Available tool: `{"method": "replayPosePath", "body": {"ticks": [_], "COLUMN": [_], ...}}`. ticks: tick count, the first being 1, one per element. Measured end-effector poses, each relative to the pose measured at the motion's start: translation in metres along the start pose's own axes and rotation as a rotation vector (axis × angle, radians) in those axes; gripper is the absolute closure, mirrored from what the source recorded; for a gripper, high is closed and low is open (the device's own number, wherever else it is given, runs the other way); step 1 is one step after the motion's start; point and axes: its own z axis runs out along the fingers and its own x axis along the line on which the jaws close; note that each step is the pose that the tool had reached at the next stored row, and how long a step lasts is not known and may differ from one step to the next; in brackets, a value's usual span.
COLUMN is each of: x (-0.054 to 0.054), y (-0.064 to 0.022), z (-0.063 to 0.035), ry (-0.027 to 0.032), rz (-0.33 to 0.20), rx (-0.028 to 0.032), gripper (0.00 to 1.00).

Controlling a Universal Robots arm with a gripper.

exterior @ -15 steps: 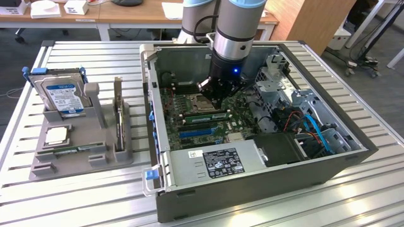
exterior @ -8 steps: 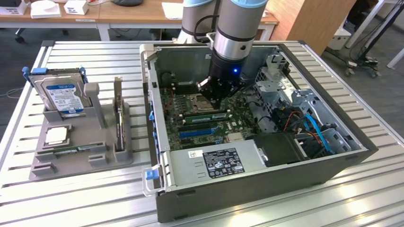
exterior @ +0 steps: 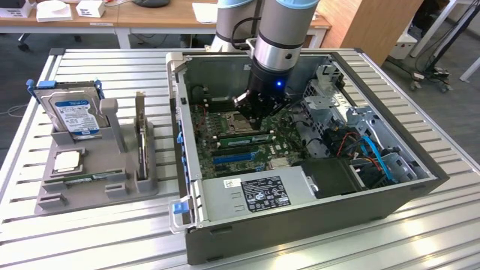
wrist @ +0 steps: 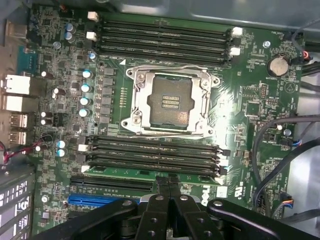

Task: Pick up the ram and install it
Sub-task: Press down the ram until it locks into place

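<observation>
The ram (exterior: 244, 136) is a long green stick with dark chips, standing on edge in a memory slot of the motherboard (exterior: 225, 121) inside the open computer case. In the wrist view the ram (wrist: 125, 171) shows as a thin green strip in the slot nearest the blue connector. My gripper (exterior: 253, 116) hangs inside the case right over the ram's middle. Its black fingertips (wrist: 163, 184) are pressed together with nothing between them, and the gripper (wrist: 168, 184) sits at the ram's upper edge. I cannot tell whether they touch it.
The case walls (exterior: 177, 107) and the power supply (exterior: 255, 194) hem in the arm. The processor socket (wrist: 167, 102) and more memory slots (wrist: 165, 35) lie beside the ram. On the exterior view's left, a grey holder (exterior: 94, 185) carries a blue-labelled hard drive (exterior: 75, 115) and an expansion card (exterior: 140, 135).
</observation>
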Motion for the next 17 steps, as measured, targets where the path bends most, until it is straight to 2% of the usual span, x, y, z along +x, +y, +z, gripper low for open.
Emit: {"method": "replayPosePath", "body": {"ticks": [4,9,17], "x": [0.0000,0.0001,0.0000], "y": [0.0001,0.0000,0.0001], "z": [-0.0016,-0.0024,-0.0043], "ry": [0.0049,0.0171,0.0171], "rz": [0.020,0.036,0.037], "rx": [-0.0002,-0.0008,-0.0009], "gripper": [0.90,0.90,0.90]}}
